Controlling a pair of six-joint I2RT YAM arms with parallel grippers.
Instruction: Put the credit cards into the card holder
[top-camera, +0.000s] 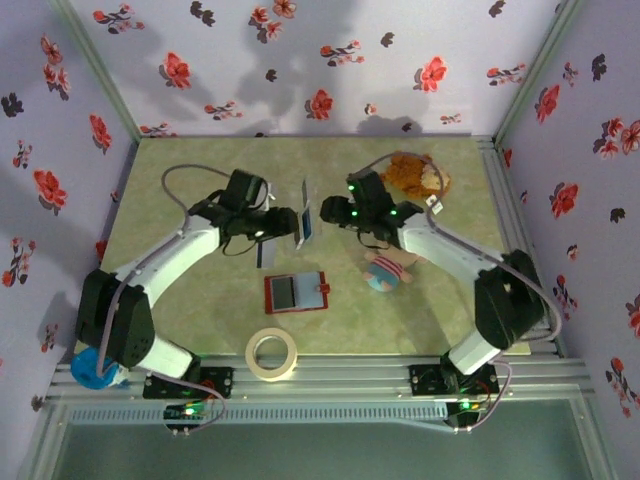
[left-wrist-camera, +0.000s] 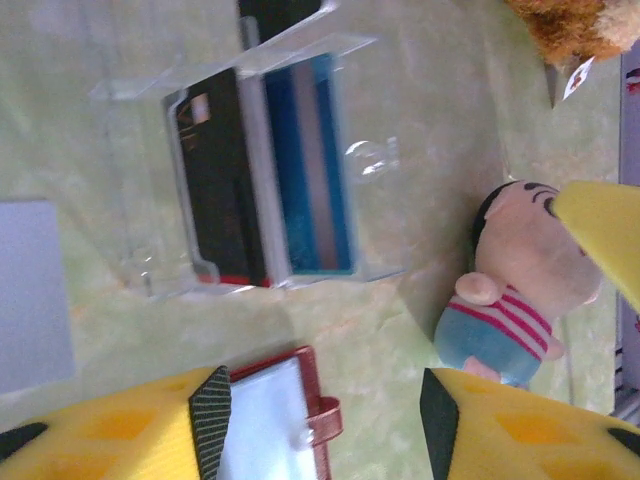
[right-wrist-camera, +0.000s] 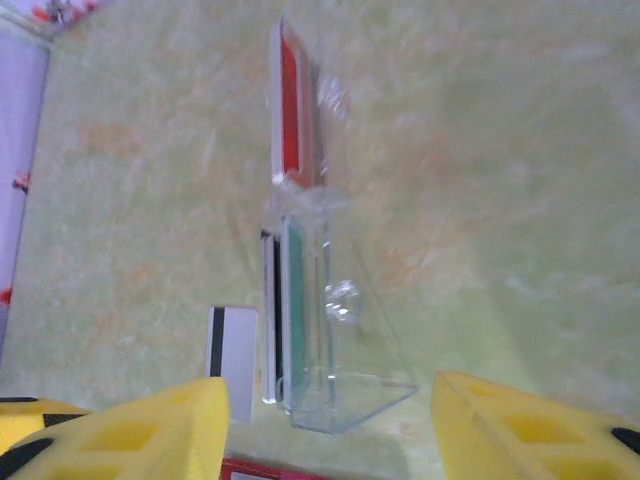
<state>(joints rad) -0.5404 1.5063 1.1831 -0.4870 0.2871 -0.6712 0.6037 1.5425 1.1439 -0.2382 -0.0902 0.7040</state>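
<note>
From above, the card holder (top-camera: 296, 292) lies open on the worktop (top-camera: 180, 180), red-rimmed and grey inside, on the near side of the clear stand (top-camera: 303, 225), which the left pincer (top-camera: 288, 228) and the right pincer (top-camera: 328, 212) flank. The left wrist view looks between that pincer's parted, empty jaws onto the holder's clasp corner, the black card (left-wrist-camera: 215, 190) and teal card (left-wrist-camera: 315, 170) upright in the stand, a grey card (left-wrist-camera: 35, 290) flat beside it and a doll (left-wrist-camera: 520, 290). The right wrist view, its jaws likewise apart and empty, sees the stand edge-on, with a red strip in its far slot.
</note>
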